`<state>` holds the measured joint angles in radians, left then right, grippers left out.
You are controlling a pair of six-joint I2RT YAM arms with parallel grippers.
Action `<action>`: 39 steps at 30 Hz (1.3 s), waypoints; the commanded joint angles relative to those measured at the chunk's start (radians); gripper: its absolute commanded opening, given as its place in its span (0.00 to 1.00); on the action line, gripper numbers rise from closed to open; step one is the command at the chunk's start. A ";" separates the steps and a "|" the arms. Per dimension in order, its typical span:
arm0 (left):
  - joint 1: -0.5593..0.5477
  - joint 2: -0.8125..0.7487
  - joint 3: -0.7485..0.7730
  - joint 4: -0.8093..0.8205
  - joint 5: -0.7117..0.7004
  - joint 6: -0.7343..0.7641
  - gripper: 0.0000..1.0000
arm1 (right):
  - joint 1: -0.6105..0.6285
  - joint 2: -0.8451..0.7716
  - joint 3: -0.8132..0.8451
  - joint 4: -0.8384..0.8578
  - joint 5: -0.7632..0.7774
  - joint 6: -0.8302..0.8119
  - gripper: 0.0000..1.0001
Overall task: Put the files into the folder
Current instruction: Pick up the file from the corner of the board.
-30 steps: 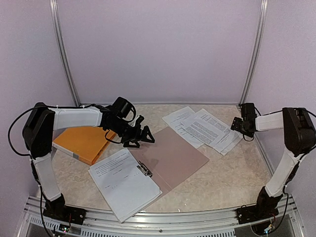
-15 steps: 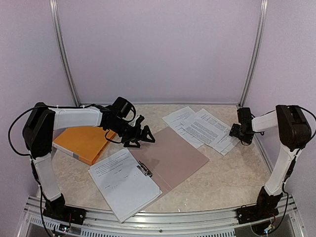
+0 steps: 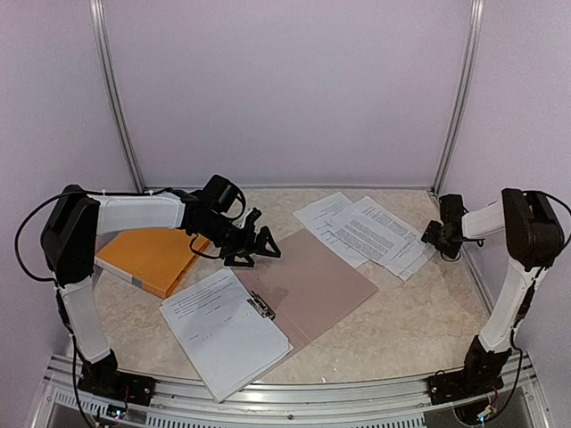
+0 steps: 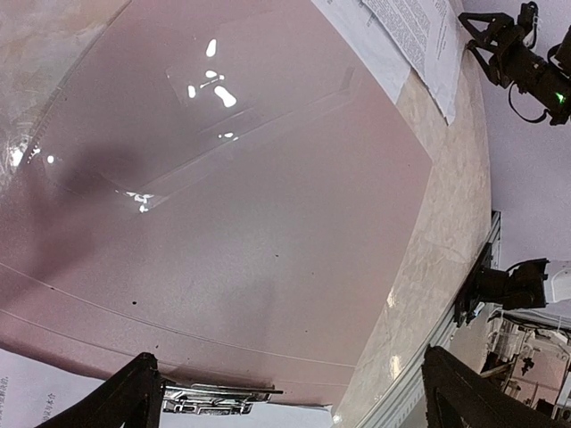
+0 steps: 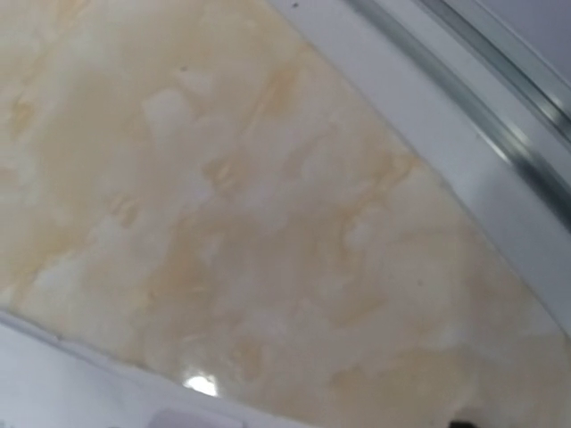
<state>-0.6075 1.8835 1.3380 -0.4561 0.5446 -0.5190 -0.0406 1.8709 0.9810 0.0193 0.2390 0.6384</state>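
We see two arms on the marbled beige bench (image 3: 419,312). One open folder of thin pinkish-brown plastic (image 3: 312,281) lies flat near the middle. Its right flap is bare. Its left half, nearer to us, carries one white printed sheet (image 3: 223,332) under one small metal clip (image 3: 260,306) at the spine.

The files, loose white paper sheets printed with blocks of small black text (image 3: 370,234), lie fanned and overlapping on the bench, to the far right of the folder and outside it. The leftmost sheet reaches the folder's far edge. We count at least three sheets; the overlap hides whether there are more.

One flat orange rectangular block with a pale edge (image 3: 152,259) sits at the left, just beside the folder's clipped sheet.

The left tool (image 3: 261,247) hangs over the folder's far left corner. Its two dark fingertips (image 4: 134,397) stand wide apart with nothing between them.

The right tool (image 3: 434,236) sits low at the right edge of the files. We cannot tell whether it touches the paper, but its fingers are apart. Its own camera shows mostly bare bench.
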 commanded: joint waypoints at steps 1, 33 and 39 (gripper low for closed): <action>0.006 0.010 0.016 0.010 0.014 -0.001 0.97 | -0.005 0.049 -0.001 -0.047 -0.065 0.001 0.77; 0.006 -0.032 -0.018 0.016 0.010 -0.003 0.98 | 0.072 0.064 0.045 -0.198 -0.093 -0.054 0.49; 0.006 -0.037 -0.027 0.017 0.003 -0.001 0.98 | 0.073 0.081 0.050 -0.178 -0.117 -0.053 0.35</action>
<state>-0.6075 1.8774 1.3300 -0.4507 0.5468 -0.5194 0.0196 1.8908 1.0389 -0.0799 0.1867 0.5812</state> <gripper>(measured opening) 0.977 0.373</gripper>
